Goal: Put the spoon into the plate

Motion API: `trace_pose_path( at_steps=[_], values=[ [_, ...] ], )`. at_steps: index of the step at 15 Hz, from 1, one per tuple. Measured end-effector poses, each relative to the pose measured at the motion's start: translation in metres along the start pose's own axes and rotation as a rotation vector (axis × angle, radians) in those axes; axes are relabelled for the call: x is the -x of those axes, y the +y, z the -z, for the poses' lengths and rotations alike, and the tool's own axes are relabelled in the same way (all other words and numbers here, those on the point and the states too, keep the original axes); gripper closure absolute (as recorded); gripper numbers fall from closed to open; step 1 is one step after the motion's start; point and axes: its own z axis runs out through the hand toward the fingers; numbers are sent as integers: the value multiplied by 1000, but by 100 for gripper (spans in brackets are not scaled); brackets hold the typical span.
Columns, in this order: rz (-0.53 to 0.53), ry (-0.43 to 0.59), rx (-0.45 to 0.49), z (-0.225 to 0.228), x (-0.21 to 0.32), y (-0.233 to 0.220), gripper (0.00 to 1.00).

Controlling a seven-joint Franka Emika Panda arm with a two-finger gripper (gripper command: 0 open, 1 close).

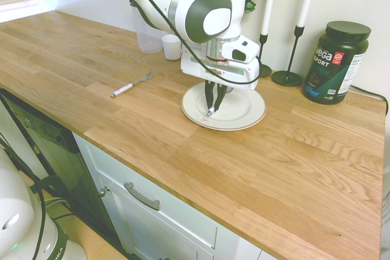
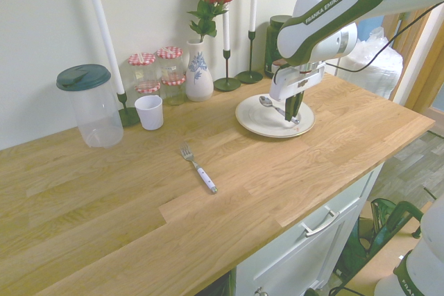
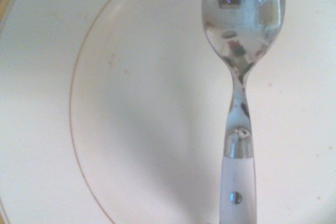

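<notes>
Over the plate (image 1: 244, 114) near the worktop's back edge, my claw (image 1: 211, 106) grips the spoon (image 2: 276, 107) near the end of its handle. Carrying looks done; I must lower and release.

The white arm's end effector (image 1: 212, 103) points straight down over the round white ceramic plate (image 1: 244, 114) on the wooden counter (image 1: 292, 162), its fingers closed on a slim spoon (image 1: 211, 111). A white-handled metal fork (image 1: 131, 84) lies well left. A dark green tub (image 1: 336, 62) stands far right.
</notes>
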Motion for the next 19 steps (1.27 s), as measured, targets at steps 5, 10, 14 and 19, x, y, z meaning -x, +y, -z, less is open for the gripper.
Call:
trace_pose_path(
  at_steps=[5, 10, 14, 19],
  values=[
    [-2, 1, 7, -8, 1, -5, 0],
    [-13, 14, 3, -2, 1, -12, 0],
    [-19, 27, 1, 7, -5, -15, 0],
    [-19, 32, 13, 32, -10, -19, 0]
  ],
)
